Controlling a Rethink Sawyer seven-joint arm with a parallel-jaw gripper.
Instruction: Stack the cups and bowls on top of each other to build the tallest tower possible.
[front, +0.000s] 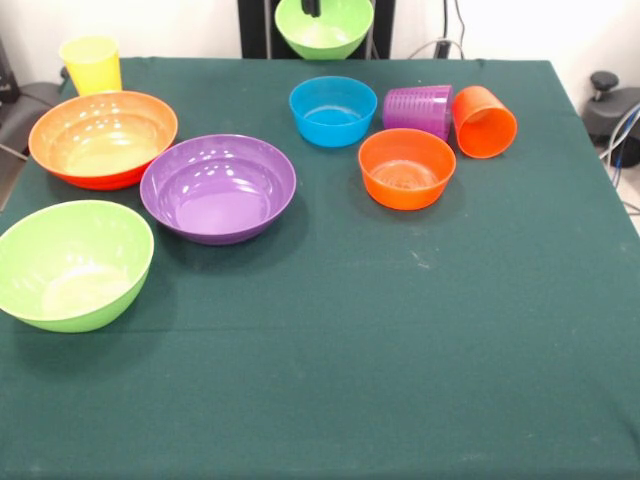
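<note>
My gripper (312, 8) shows only as dark tips at the top edge. It is shut on the rim of a lime green bowl (325, 30) and holds it in the air at the table's far side. On the table stand a second lime green bowl (75, 263), a large purple bowl (218, 188), a large orange bowl (103, 138), a small blue bowl (333, 110) and a small orange bowl (406, 168). The yellow cup (90, 63) stands upright at the far left. The ribbed purple cup (418, 110) and the orange cup (485, 122) lie tipped, side by side. The pink bowl is out of view.
The dark green tablecloth (380, 350) covers the table. The robot's black pedestal (255, 30) stands behind the held bowl. Cables and a black object (610, 100) lie off the table's right edge.
</note>
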